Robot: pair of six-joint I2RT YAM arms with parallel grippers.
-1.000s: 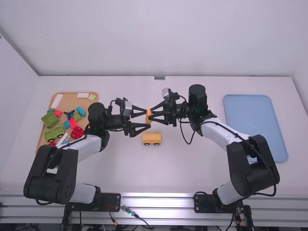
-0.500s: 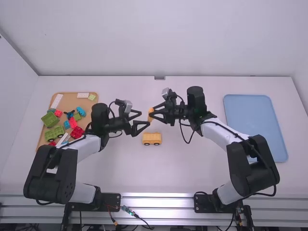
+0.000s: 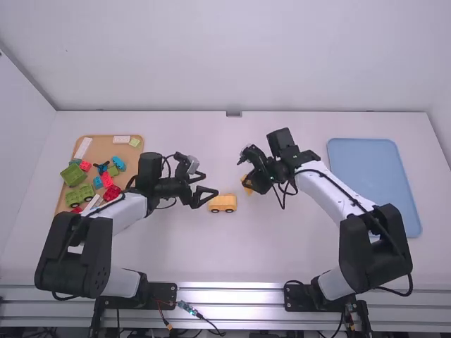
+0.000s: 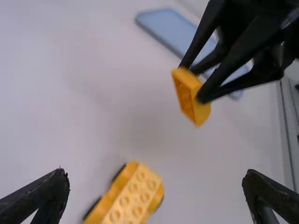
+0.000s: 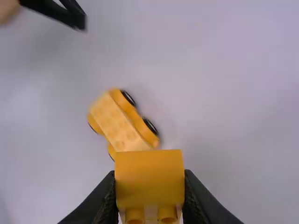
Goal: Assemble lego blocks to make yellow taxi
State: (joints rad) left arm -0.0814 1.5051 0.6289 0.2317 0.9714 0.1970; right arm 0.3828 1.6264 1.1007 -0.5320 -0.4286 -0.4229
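Clearly, the right gripper (image 3: 251,182) is gripping one yellow block (image 5: 149,175) above the white table (image 3: 296,246). Near it, the yellow car base (image 3: 223,202) is standing on its wheels, studs upward. At its other side, the left gripper (image 3: 211,184) has both fingers spread wide.

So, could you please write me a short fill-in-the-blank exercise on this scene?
1. The yellow block in the air is held by the robot's ____ arm.
2. The left gripper is not shut but ____.
3. The wheels on the yellow studded car base are coloured ____.
4. Seen from behind the arms, the tan tray with loose blocks lies on the table's ____ side.

Missing words: right; open; black; left.
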